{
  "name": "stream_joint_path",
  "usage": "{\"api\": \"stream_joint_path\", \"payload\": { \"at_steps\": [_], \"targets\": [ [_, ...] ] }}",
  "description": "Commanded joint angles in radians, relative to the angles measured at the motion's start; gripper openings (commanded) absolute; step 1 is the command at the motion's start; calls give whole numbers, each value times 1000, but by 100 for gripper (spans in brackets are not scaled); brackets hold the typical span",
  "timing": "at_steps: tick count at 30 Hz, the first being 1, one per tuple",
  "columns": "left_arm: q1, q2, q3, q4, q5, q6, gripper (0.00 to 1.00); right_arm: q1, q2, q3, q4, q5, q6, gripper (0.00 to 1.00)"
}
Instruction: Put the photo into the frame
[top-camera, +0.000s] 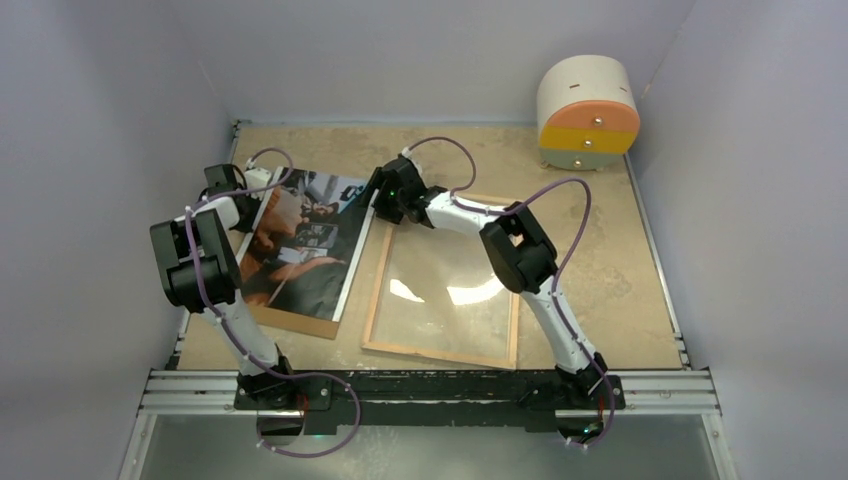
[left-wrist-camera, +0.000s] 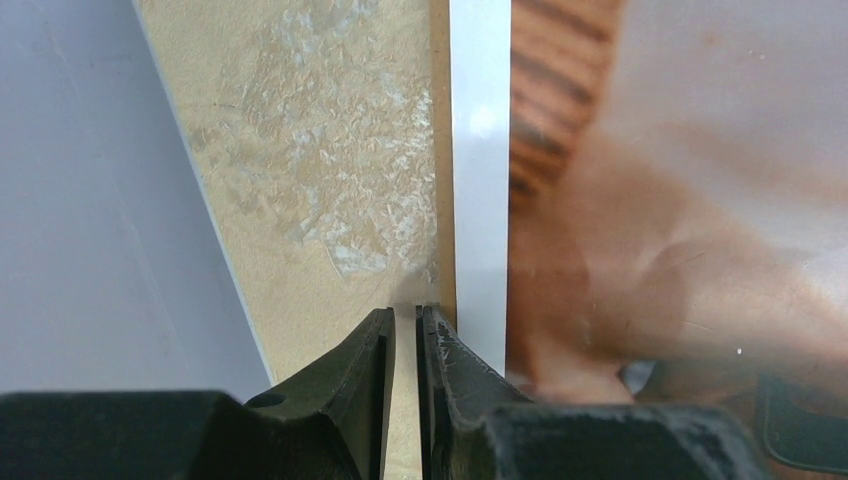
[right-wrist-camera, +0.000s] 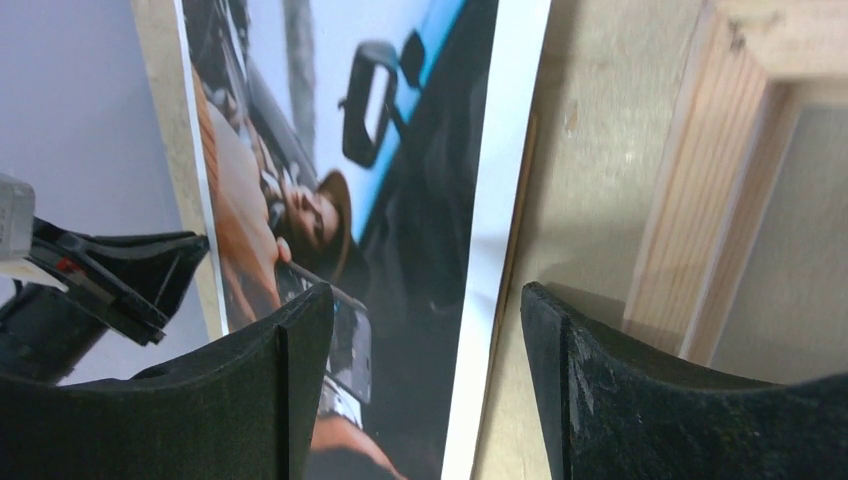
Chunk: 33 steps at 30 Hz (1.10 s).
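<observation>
Top external view gives you the layout: the photo (top-camera: 300, 240) lies flat, picture up, on a brown board (top-camera: 300, 322) at the left of the bench (top-camera: 600, 260). The frame (top-camera: 376, 295) lies just beside it to the right, apart from it, and it holds no photo. The frame's wood-coloured back faces up and its glass throws glare, which I take to be deliberate, so the print can be laid onto the pane from behind. Your right gripper (right-wrist-camera: 422, 295) is open at the photo's right far edge, in the strip between the photo and the frame. One jaw is over the picture and the other is over bare bench, so they straddle the white border and the board's edge beneath it. That looks like a set-up to pinch the border and draw the print across. Your left gripper (left-wrist-camera: 405, 318) sits low at the opposite, outer edge, right against the board's side. It is nearly closed, with only a thin slit between the jaws and nothing visible in it. It is probably there to steady the board, though you cannot tell whether it actually presses on it. The glossy paper lies flush on the board, so getting a jaw under it may be fiddly. The bench top is beige and mottled, with crinkled pale patches. Plain grey walls (top-camera: 100, 150) close it in on three sides, and a round drawer unit (top-camera: 588, 110) stands in the far right corner, well apart.
</observation>
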<state>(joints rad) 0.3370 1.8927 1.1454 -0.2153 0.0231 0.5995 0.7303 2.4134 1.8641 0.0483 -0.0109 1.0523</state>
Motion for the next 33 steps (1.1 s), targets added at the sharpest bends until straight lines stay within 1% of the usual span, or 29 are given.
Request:
{"api": "stream_joint_path", "payload": {
  "at_steps": [1,10,19,24,33],
  "targets": [
    [0,38,-84,-209,75,-9,18,29,-55,-65,-71,51,-42,71],
    [1,16,-148,-188,84,-4,17,85,-10,98,-161,72,-116,69],
    [1,29,-154,-174,89,-8,16,111,-23,186,-231,111,-177,67],
    [1,25,-160,-172,86,-7,15,114,-34,191,-237,112,-184,66],
    [1,23,-164,-167,80,-3,15,116,25,282,-360,117,-222,67]
  ]
}}
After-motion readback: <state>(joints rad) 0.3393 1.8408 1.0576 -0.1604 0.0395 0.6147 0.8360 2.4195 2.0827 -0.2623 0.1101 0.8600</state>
